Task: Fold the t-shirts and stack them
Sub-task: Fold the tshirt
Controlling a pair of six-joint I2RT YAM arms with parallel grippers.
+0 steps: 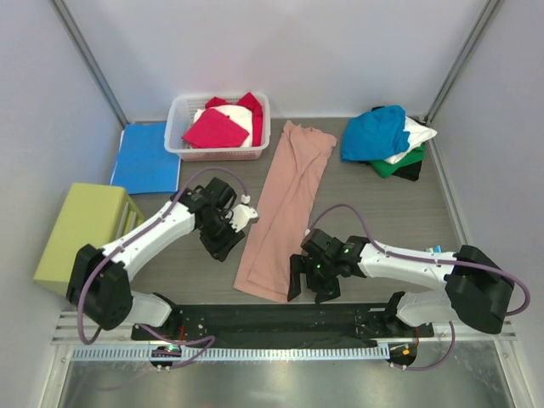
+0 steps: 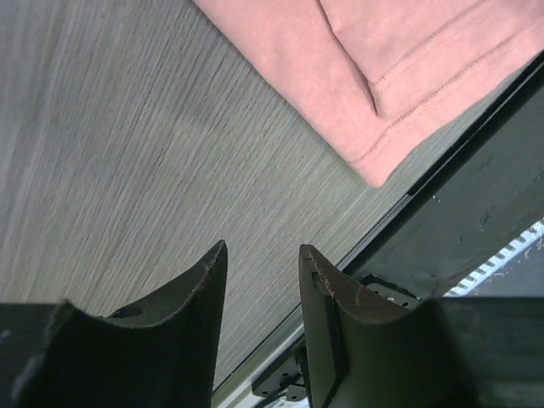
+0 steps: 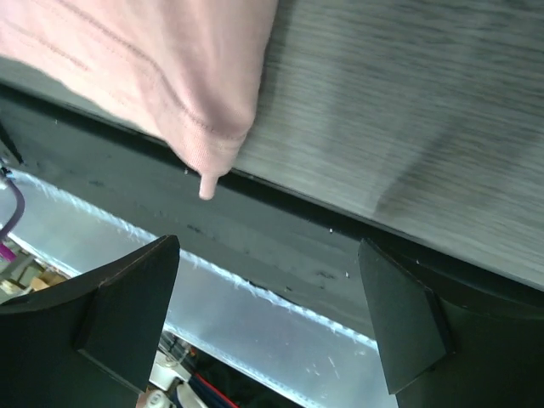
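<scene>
Pink t-shirt [image 1: 285, 212] lies long — wrist views: left gripper [image 2: 263, 248] ajar, right gripper [image 3: 269, 246] spread.

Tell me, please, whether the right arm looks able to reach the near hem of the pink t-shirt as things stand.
Probably yes. The right gripper hangs open just beside the near corner of the pink t-shirt, and nothing lies between them.

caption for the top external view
pink t-shirt folded into a long strip, left fingers and right fingers open beside it
</scene>
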